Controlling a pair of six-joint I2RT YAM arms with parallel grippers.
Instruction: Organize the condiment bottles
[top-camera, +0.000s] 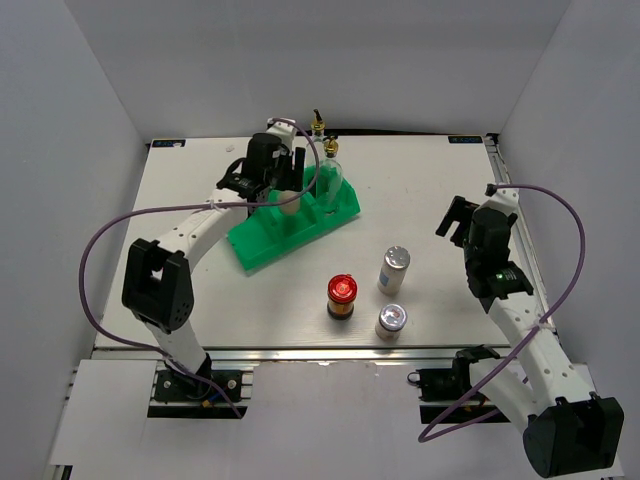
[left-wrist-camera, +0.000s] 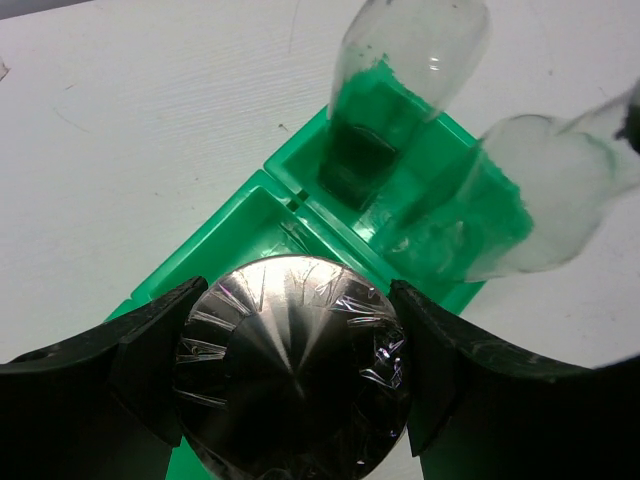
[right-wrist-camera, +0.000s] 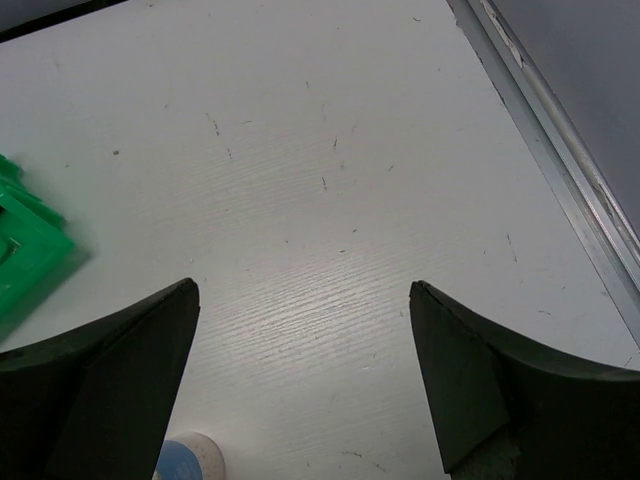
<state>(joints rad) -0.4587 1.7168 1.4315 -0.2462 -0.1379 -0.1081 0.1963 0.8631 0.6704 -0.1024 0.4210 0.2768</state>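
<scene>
The left gripper (left-wrist-camera: 295, 372) is clamping a silver-lidded shaker jar (left-wrist-camera: 290, 340) above the green tray (left-wrist-camera: 205, 250), likely to seat it beside two cruets (left-wrist-camera: 400, 90), while the right gripper (right-wrist-camera: 300, 380) is idling, fingers apart.

white table (top-camera: 420, 190) | green tray (top-camera: 258, 252) | red-lidded jar (top-camera: 342, 296) | two silver-lidded jars (top-camera: 395, 268) (top-camera: 390, 320)

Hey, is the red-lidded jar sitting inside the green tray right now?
No, the red-lidded jar stands on its own, outside the green tray and nearer the arm bases.
</scene>
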